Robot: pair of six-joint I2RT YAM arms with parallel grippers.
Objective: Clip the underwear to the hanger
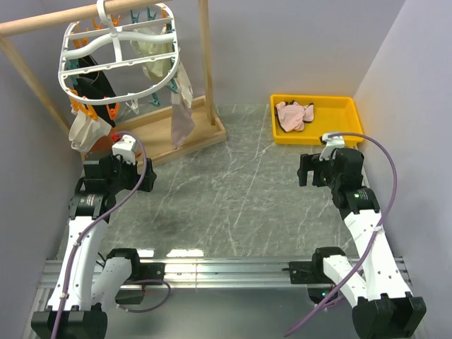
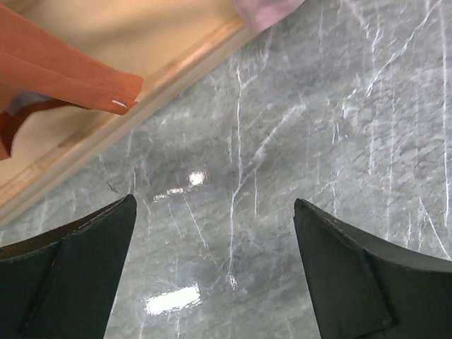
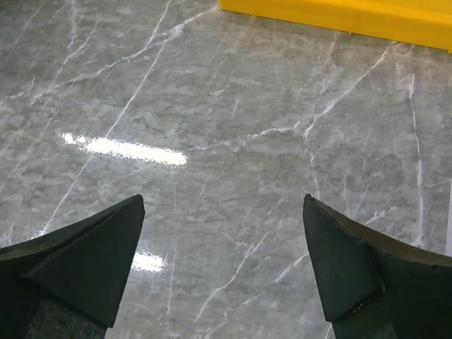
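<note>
- Left gripper (image 2: 215, 212): fingers apart, empty, over grey marble tabletop (image 2: 318, 127); wooden frame base (image 2: 106, 99) just past tips.
- Right gripper (image 3: 222, 212): fingers apart, empty; yellow tray (image 3: 339, 18) ahead holds underwear (image 1: 291, 113).
- Hanger (image 1: 116, 63) up beyond left fingers.

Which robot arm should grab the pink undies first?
Right, most likely. The underwear lies in the yellow tray just beyond the right gripper, whose jaws are open and empty. The left gripper is far across the table, by the hanger.
</note>
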